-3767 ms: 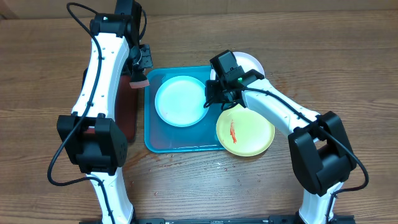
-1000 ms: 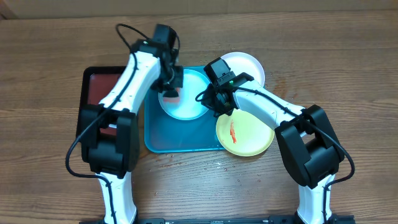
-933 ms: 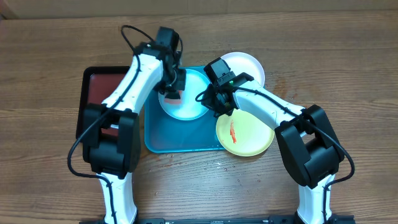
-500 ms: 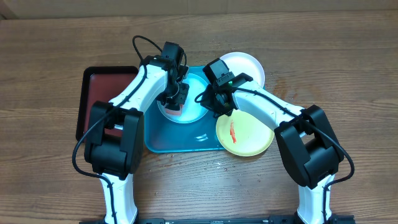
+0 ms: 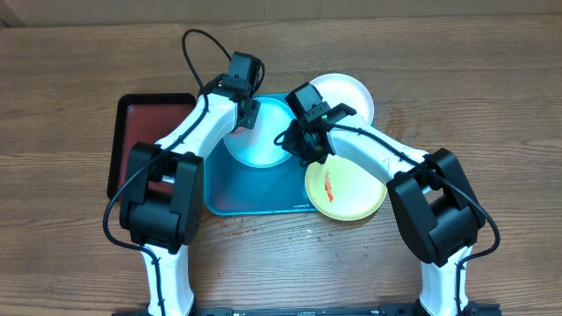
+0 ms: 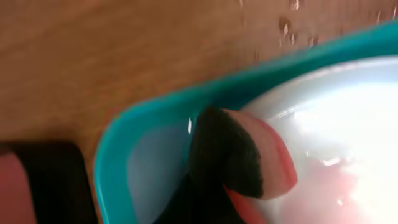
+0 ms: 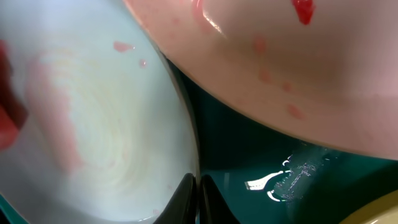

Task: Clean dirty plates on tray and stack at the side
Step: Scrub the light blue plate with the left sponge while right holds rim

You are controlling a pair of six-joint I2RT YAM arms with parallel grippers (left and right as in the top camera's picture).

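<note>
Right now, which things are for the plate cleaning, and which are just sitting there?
For the job: light blue plate, white plate, yellow-green plate, blue tray, pink sponge.

Just sitting there: black tray with the red inside, wooden table.

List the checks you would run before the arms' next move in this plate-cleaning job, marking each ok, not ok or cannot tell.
1. Left gripper shut on the sponge: ok.
2. Sponge touching the light blue plate: ok.
3. Right gripper pinching that plate's rim: ok, as far as the right wrist view shows.
4. Light blue plate wiped clean: not ok, pink film shows.
5. Yellow-green plate clean: not ok, red smear.
6. White plate clean: cannot tell, partly hidden.
</note>
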